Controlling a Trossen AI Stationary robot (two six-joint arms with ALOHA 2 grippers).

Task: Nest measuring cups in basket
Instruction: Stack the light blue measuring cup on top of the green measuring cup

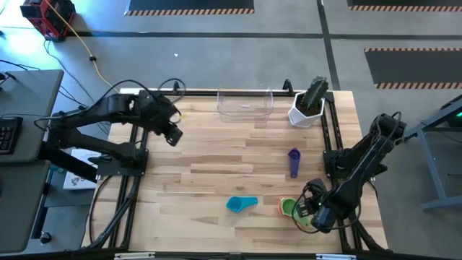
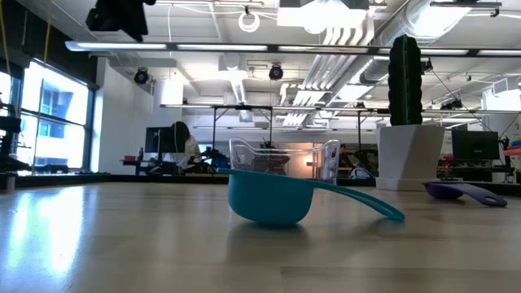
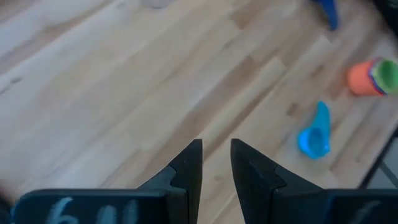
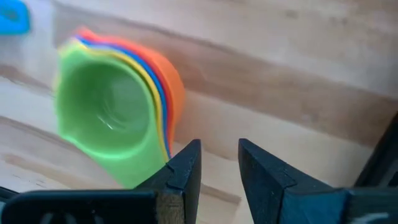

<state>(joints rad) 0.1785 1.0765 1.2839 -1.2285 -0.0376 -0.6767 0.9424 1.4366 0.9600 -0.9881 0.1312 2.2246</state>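
A nested stack of measuring cups [image 4: 118, 106], green innermost, then yellow, blue, red and orange, lies tipped near the table's right near corner [image 1: 289, 208], its mouth toward my right gripper [image 4: 219, 163]. That gripper is open, with bare wood between its fingers and the stack off to one side. The teal cup [image 1: 242, 204] sits on the wood left of the stack. The purple cup [image 1: 294, 162] lies farther back. The clear basket [image 1: 245, 105] stands at the far edge. My left gripper [image 3: 216, 163] is open, high over the table's left far part [image 1: 172, 133]. My right gripper has one finger overlapping the green cup's lower rim in the picture, coming slanting down from the table's right near side. I cannot tell whether the finger touches the cup. Nothing lies between the fingers.
A white angular pot with a green cactus [image 1: 310, 105] stands right of the basket at the far edge. The wooden tabletop [image 1: 202, 166] shows bare between the basket and the cups. Black frame rails [image 1: 328, 137] run along the table's left and right sides.
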